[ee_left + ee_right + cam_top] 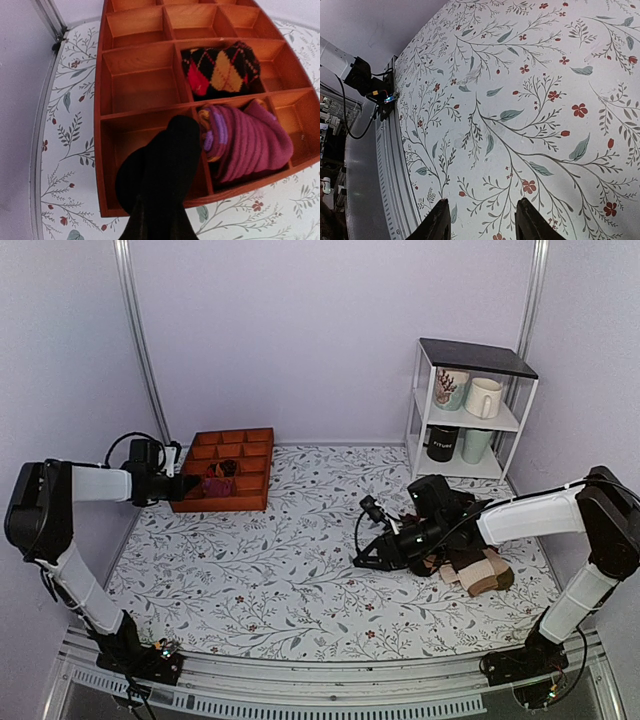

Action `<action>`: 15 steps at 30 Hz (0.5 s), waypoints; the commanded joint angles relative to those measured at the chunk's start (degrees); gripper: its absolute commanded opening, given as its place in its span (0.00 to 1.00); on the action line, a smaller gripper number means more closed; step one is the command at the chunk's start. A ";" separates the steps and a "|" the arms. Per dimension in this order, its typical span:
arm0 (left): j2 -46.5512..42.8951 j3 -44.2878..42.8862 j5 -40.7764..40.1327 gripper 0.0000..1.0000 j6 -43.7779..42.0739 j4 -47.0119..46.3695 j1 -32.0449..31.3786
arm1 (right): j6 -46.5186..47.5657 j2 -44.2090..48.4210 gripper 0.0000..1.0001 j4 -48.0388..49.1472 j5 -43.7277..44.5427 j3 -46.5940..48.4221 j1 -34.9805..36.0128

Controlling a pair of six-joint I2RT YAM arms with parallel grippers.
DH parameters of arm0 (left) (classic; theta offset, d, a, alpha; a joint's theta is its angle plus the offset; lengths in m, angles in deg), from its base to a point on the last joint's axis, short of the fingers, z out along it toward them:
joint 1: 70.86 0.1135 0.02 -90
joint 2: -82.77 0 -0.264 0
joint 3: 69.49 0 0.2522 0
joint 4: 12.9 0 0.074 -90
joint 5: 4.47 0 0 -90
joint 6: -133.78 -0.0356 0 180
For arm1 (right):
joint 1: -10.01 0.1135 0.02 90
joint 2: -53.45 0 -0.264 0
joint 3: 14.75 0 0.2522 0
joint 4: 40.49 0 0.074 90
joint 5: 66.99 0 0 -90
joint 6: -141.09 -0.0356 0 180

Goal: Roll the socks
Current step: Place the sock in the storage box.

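The socks (165, 165) are a black rolled bundle held in my left gripper (160, 222); its fingers are mostly hidden under the fabric, and no white stripes show. The bundle hangs over a front-row compartment of the orange wooden tray (145, 65), just left of a pink-and-purple striped roll (250, 142). In the top view my left gripper (190, 485) is at the tray's (250, 505) left front. My right gripper (366, 556) is open and empty, low over the bare floral cloth in the right wrist view (481, 212).
A black, red and yellow argyle roll (220, 70) fills a middle-row compartment. A pile of brown and beige socks (480, 570) lies by my right arm. A white shelf with mugs (470, 405) stands at the back right.
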 commanded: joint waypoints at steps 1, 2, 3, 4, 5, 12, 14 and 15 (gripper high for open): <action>5.26 -4.83 3.15 0.00 -2.78 5.18 1.94 | 0.41 -1.74 0.45 2.48 -2.10 -1.18 -0.72; 6.12 -5.69 2.63 0.00 -2.74 5.63 1.99 | 0.41 -2.00 0.46 2.56 -2.27 -1.21 -0.83; 6.77 -6.33 1.91 0.00 -2.59 6.02 2.03 | 0.41 -2.20 0.45 2.58 -2.44 -1.29 -0.92; 7.11 -6.83 1.46 0.00 -2.77 6.09 2.15 | 0.41 -2.35 0.45 2.66 -2.59 -1.34 -1.03; 7.35 -7.18 1.00 0.00 -2.97 6.10 2.27 | 0.41 -2.47 0.45 2.71 -2.74 -1.41 -1.10; 12.99 -15.20 0.37 0.00 -5.86 15.02 2.56 | 0.14 -3.29 0.45 3.19 -3.79 -1.77 -1.52; 14.94 -17.59 0.70 0.00 -5.80 17.56 2.56 | 0.19 -3.94 0.45 3.13 -4.27 -1.60 -1.53; 15.90 -19.07 0.74 0.00 -6.12 18.67 2.56 | 0.23 -4.21 0.45 3.11 -4.46 -1.44 -1.57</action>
